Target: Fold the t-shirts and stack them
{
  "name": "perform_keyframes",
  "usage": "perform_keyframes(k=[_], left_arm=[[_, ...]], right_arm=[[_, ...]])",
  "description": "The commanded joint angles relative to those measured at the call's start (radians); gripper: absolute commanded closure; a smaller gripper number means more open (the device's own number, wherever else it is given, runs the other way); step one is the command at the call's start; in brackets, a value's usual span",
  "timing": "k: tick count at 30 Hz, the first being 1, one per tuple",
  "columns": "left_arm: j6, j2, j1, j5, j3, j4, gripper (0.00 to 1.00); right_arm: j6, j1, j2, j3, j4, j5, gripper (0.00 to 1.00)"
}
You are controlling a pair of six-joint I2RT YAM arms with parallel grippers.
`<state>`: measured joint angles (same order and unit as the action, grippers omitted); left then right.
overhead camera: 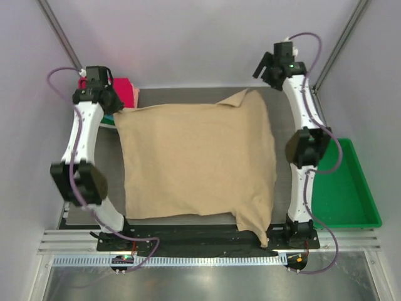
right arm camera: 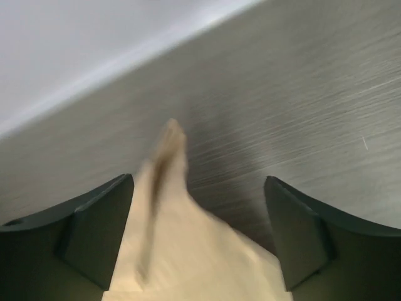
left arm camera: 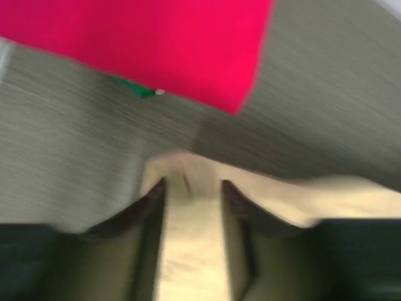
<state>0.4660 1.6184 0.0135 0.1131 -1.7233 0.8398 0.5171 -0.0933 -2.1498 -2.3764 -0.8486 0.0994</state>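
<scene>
Presently the large plain tan cloth t-shirt (overhead camera: 194, 163) is spread flat over the middle of the grey brushed table (right arm camera: 301, 94), and one near corner hangs over the near edge. Its far left corner is being let go by the opening fingers of the left gripper (left arm camera: 193, 197). The right gripper (right arm camera: 199, 182) is released, with its jaws wide apart over the curled far right corner, which is not grasped. A folded bright pink-red t-shirt (overhead camera: 123, 84) is seen just behind the left gripper, at the far left of the table. The step in hand is judged to be flinging the t-shirt out flat and letting it go, before the first fold. To do that fold well, both corners should be taken firmly before anything is lifted. Both corners should then be raised together to the same height and carried evenly towards the near edge, so that no crease is made.
</scene>
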Motion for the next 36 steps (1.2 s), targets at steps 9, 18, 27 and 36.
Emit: perform_keyframes(k=[9,18,27,36], left_arm=[[0.011,-0.006,0.028,-0.145,0.022,0.019,0.11],[0.019,-0.386,0.016,-0.128,0.474,-0.062,0.12],[-0.049,-0.671,0.017,-0.049,0.635,-0.033,0.12],[0.072,-0.646,0.017,-0.104,0.821,-0.114,0.16]], right_arm=[[-0.025,-0.023,0.273,0.382,0.176,-0.035,0.00],[-0.008,-0.158,0.240,0.643,0.332,-0.171,0.03],[-0.019,-0.253,0.035,0.519,0.384,-0.267,0.05],[-0.009,-0.261,-0.151,0.431,0.382,-0.280,0.06]])
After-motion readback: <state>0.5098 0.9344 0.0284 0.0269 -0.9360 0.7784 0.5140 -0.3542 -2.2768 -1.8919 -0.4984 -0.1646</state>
